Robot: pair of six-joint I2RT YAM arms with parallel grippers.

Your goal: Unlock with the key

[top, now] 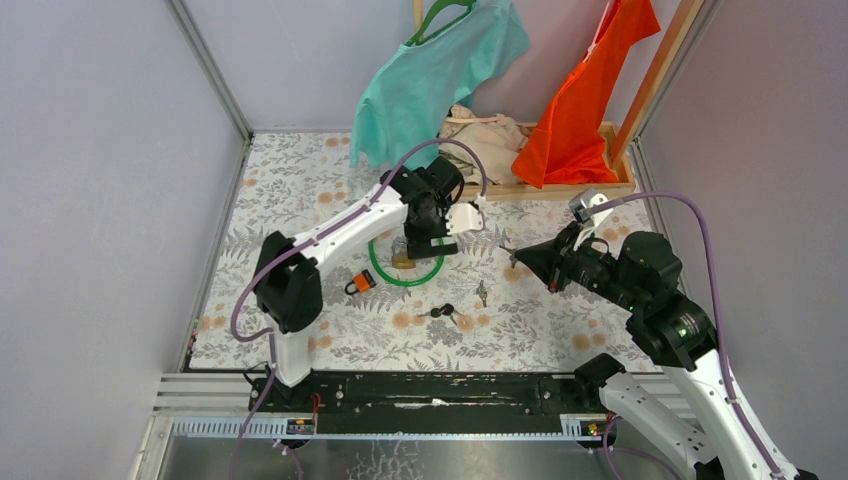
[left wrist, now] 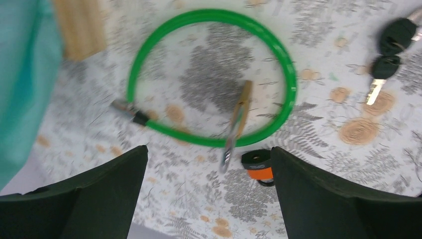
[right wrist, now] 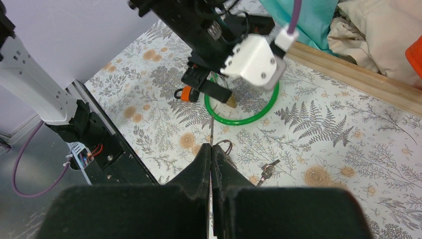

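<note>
Two risks: with the left pincer point(left wrist: 209, 147) gaping empty over the brass padlock point(left wrist: 242, 102) inside the green cable loop point(left wrist: 287, 74), the right pincer point(right wrist: 211, 148), clamped on a thin key point(right wrist: 212, 135) at its 3 o'clock, may shove the loose lock or miss the keyhole.

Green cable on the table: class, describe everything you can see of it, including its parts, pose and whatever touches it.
The green cable looks like glossy plastic-coated cord curled into one nearly closed ring, lying flat on the floral table cover. One end carries a black collar and a silvery metal tip. A brass padlock stands upright, wholly inside the ring. A small orange lock sits just outside. The left gripper hangs above, jaws open, gripping nothing.
</note>
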